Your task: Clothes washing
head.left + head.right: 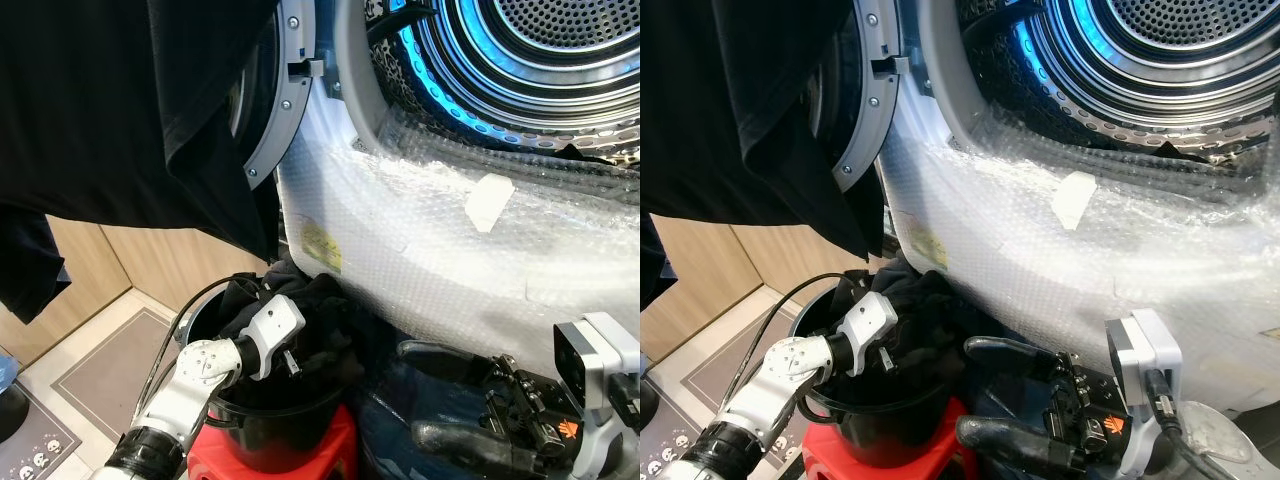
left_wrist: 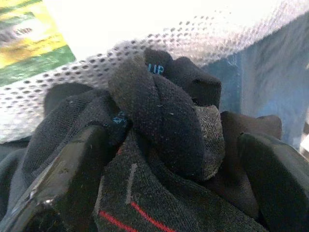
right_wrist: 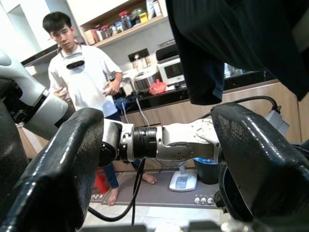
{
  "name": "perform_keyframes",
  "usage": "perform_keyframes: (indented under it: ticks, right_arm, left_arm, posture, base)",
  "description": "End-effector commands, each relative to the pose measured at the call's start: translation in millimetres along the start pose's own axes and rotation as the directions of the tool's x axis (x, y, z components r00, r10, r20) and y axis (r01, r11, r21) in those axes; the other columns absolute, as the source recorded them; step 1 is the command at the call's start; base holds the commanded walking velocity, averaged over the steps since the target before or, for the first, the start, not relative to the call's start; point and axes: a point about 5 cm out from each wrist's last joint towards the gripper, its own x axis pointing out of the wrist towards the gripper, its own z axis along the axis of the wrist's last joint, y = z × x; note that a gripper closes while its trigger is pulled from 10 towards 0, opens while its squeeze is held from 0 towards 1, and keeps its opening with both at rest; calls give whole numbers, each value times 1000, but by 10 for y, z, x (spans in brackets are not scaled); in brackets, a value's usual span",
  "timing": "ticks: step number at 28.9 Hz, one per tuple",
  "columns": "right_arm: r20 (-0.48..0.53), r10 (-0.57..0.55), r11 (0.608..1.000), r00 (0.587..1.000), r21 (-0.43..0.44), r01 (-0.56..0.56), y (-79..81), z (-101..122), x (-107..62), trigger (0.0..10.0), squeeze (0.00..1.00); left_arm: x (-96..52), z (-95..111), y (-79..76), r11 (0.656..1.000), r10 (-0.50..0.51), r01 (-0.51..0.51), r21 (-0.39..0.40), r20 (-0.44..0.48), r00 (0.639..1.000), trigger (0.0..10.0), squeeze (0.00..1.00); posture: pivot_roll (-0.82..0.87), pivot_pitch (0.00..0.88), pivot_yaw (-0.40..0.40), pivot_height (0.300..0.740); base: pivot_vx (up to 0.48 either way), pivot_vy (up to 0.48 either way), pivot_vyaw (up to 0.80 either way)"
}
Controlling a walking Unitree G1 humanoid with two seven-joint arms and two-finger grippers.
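Left gripper [image 2: 169,159] buried in the dark clothes [image 1: 320,330] in the black bucket [image 1: 270,425]; right gripper [image 1: 450,395] idle by the washer.

The bucket stands on a red stool [image 1: 320,450], just beside the bubble-wrapped washer front [image 1: 420,260], under the open drum [image 1: 560,50]. In the left wrist view the fingers [image 2: 67,179] are spread either side of a rolled black sock [image 2: 159,125], touching the fabric; whether they grip it cannot be told. The right fingers [image 3: 63,164] stand wide apart, holding nothing. A black garment [image 1: 150,100] hanging overhead hides much of the door [image 1: 285,100].
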Motion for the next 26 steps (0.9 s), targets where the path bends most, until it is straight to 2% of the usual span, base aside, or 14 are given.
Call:
perform_keyframes:
  ticks: [1, 4, 5, 7, 9, 12, 16, 18, 19, 22, 26]
  right_arm:
    - [0, 24, 999, 1000, -33, -24, 77, 28, 50, 10000, 0]
    - [8, 9, 999, 1000, -33, -9, 98, 18, 46, 10000, 0]
    - [9, 8, 999, 1000, -32, -8, 110, 10, 43, 10000, 0]
    - [11, 8, 1000, 1000, -26, -8, 123, -3, 40, 10000, 0]
    - [2, 8, 1000, 1000, -12, -8, 143, -43, 38, 10000, 0]
    - [-14, -13, 1000, 1000, 3, 13, 132, -101, 24, 10000, 0]
    - [-40, -61, 998, 997, 7, 61, 73, -167, -11, 10000, 0]
    - [-48, -116, 993, 992, 7, 117, 2, -217, -47, 10000, 0]
    - [-69, -180, 984, 981, -2, 180, -77, -275, -82, 10000, 0]
    - [-84, -209, 978, 974, -9, 209, -113, -306, -100, 10000, 0]
    - [-120, -306, 952, 944, -42, 303, -243, -405, -169, 10000, 0]
  left_arm:
    - [18, -13, 3, 999, -28, 28, 19, -19, 999, 10000, 0]
    - [28, -45, 17, 998, -47, 48, 38, -43, 998, 10000, 0]
    - [29, -65, 22, 997, -59, 62, 52, -63, 996, 8706, 0]
    - [31, -82, 27, 995, -69, 75, 73, -81, 994, 4627, 0]
    - [34, -98, 26, 990, -96, 106, 97, -103, 990, 0, 0]
    - [39, -110, 37, 982, -103, 120, 143, -124, 987, 0, 0]
    - [50, -112, 33, 977, -121, 141, 161, -127, 984, 0, 0]
    - [52, -113, 35, 975, -123, 144, 169, -131, 984, 0, 0]
    - [51, -121, 37, 971, -126, 151, 186, -140, 982, 0, 0]
    - [49, -124, 41, 969, -124, 151, 197, -143, 982, 0, 0]
    - [41, -136, 51, 969, -126, 153, 194, -143, 982, 0, 0]
  posture:
    - [-154, 120, 87, 740]
    - [-165, 123, 96, 740]
    - [-168, 123, 100, 740]
    - [-171, 122, 103, 740]
    - [-173, 122, 108, 740]
    - [-174, 121, 110, 740]
    - [-173, 121, 113, 740]
    - [-168, 125, 112, 740]
    - [-166, 125, 111, 740]
    - [-166, 125, 111, 740]
    - [-159, 128, 113, 740]
  base:
    - [0, 0, 0]
    - [0, 0, 0]
    - [0, 0, 0]
    - [0, 0, 0]
    - [0, 0, 0]
    - [0, 0, 0]
    - [0, 0, 0]
    - [0, 0, 0]
    - [0, 0, 0]
    - [0, 0, 0]
    - [0, 0, 0]
